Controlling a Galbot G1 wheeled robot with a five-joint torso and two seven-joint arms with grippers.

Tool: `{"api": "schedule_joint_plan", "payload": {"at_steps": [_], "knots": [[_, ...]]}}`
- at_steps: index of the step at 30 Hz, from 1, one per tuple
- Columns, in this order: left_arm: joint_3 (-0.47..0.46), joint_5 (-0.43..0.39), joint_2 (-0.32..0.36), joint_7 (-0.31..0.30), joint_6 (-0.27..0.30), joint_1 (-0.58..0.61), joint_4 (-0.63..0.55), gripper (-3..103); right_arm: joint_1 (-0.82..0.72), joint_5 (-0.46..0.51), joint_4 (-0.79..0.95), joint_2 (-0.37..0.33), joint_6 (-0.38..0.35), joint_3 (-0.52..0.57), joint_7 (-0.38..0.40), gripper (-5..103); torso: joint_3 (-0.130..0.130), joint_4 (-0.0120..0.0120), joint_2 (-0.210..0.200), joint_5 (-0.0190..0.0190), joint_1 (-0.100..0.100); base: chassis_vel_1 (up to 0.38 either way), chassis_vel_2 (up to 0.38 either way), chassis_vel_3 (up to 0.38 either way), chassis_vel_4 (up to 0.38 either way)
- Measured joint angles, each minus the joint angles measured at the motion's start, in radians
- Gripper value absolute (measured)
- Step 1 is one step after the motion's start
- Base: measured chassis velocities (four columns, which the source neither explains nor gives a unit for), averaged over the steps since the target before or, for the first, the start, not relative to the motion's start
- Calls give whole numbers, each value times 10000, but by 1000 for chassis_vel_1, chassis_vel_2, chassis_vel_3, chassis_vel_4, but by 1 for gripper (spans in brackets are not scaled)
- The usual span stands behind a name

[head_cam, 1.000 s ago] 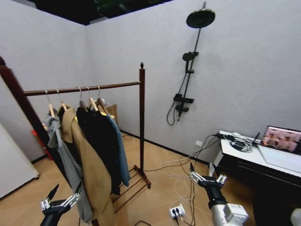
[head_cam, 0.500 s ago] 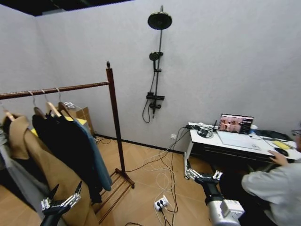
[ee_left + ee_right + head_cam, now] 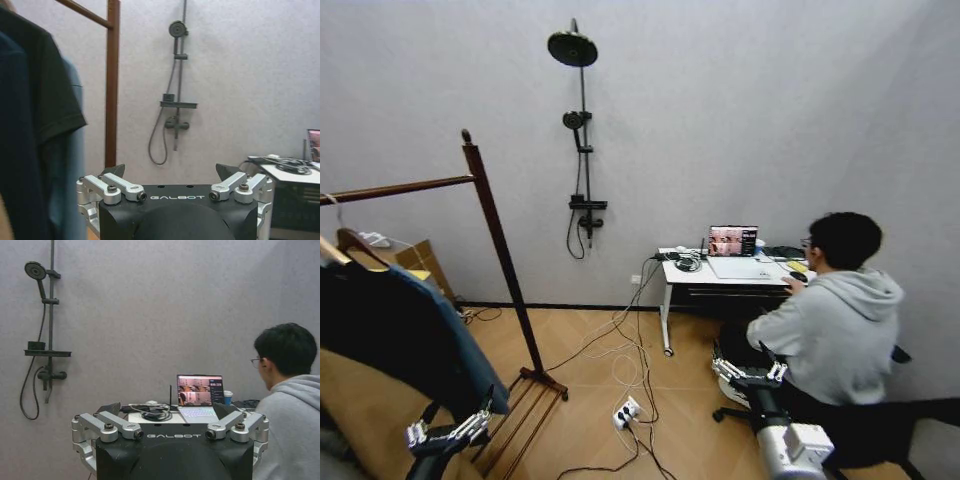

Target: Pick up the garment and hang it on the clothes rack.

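1. Overhead, I see the clothes rack (image 3: 496,258) far left, the garment (image 3: 460,345) hanging on it behind dark clothes; left gripper (image 3: 448,428) and right gripper (image 3: 748,366) low, both spread wide, empty.
2. Left wrist: my fingers (image 3: 111,173) splayed, garment (image 3: 72,150) beside rack upright (image 3: 112,85).
3. Right wrist: fingers (image 3: 111,409) apart, facing laptop (image 3: 199,395).

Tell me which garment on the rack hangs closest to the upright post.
The teal-blue garment, outermost on the clothes rack; the black garment and tan coat hang further along.
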Motion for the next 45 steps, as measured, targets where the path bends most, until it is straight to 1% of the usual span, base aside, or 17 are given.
{"api": "schedule_joint_plan", "payload": {"at_steps": [3,4,10,12,19,25,37,40,45], "knots": [[0,0,0,0,0,0,0,100,7,-17,-33,1,1,-47,0,100,0,1,0,-5,1,1,-163,-153,-16],[0,0,0,-1,0,0,0,100,8,-40,-47,13,2,-94,0,100,0,0,0,0,1,44,-127,-106,47],[0,0,0,-3,0,0,0,100,33,-193,-153,110,29,-290,-10,100,0,6,0,-1,1,88,-97,-86,75],[0,0,0,-3,0,0,0,100,31,-232,-180,136,38,-344,-15,100,0,5,0,-5,0,101,-81,-92,91],[0,0,0,-3,0,1,0,100,19,-433,-317,235,101,-561,-48,100,1,5,-1,-2,1,91,-96,-92,86],[0,0,0,-3,0,0,0,100,35,-470,-378,264,124,-594,-52,100,0,2,-1,1,2,79,-74,-64,83],[0,0,0,-4,0,0,0,100,99,-469,-467,269,130,-595,-58,100,0,3,0,-4,1,146,-42,-47,137],[0,0,0,-4,0,1,0,100,141,-459,-497,267,131,-591,-60,100,1,7,-1,0,1,162,-31,-33,131],[0,0,0,-4,0,1,0,100,169,-447,-533,267,133,-595,-61,100,0,4,-1,-1,1,117,-68,-70,106]]}}
